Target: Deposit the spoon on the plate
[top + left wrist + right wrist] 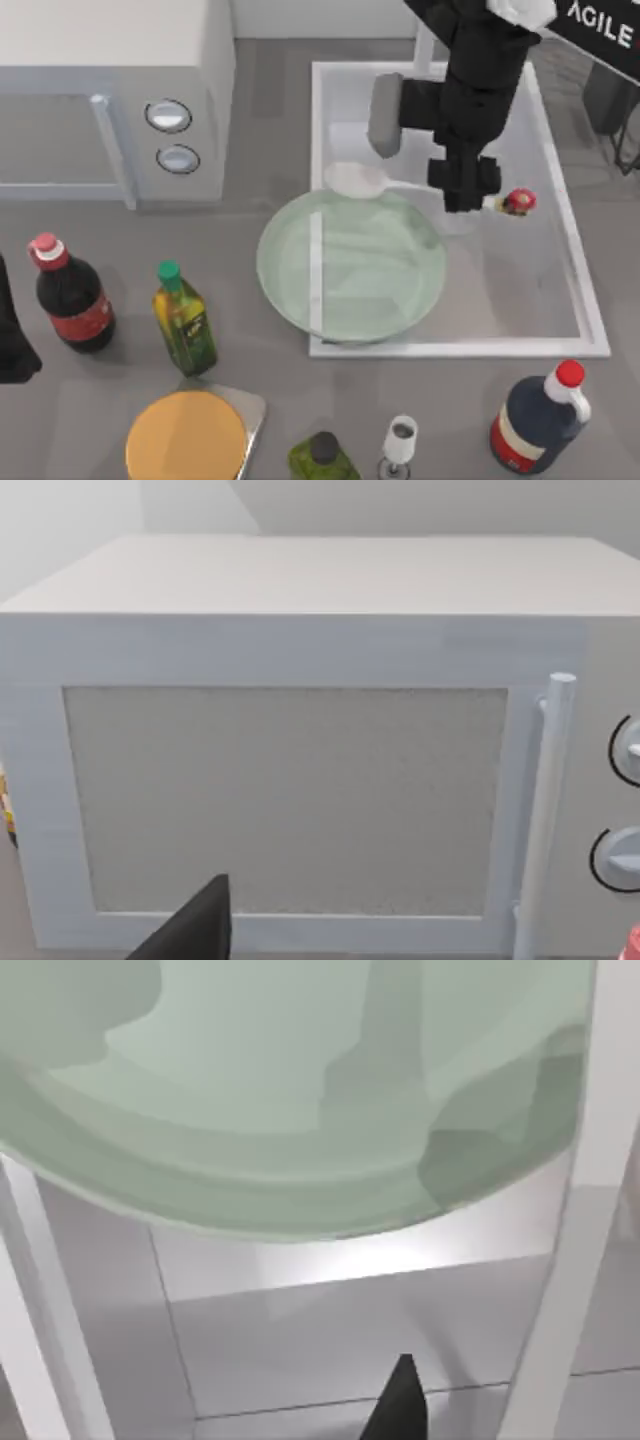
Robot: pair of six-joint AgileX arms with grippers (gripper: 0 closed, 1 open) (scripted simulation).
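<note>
Two arms: the right arm reaches over the white tray (590, 330) at the tabletop's right; the left arm sits parked at the far left edge.
Right gripper (467, 195): hangs over the spoon's handle, just beyond the plate's far right rim.
Right fingers: pinching the spoon's thin handle between bowl and knob.
Spoon (360, 179): white bowl lies at the plate's far rim; the red-and-white knob sticks out to the gripper's right, over the tray.
Plate (350, 265): pale green, glassy, straddling the tray's left rim.
Left gripper: whether its fingers are spread or together, I cannot tell.
Microwave (110, 90): white, at the far left.
Orange disc (186, 436): near edge, on a grey board.
</note>
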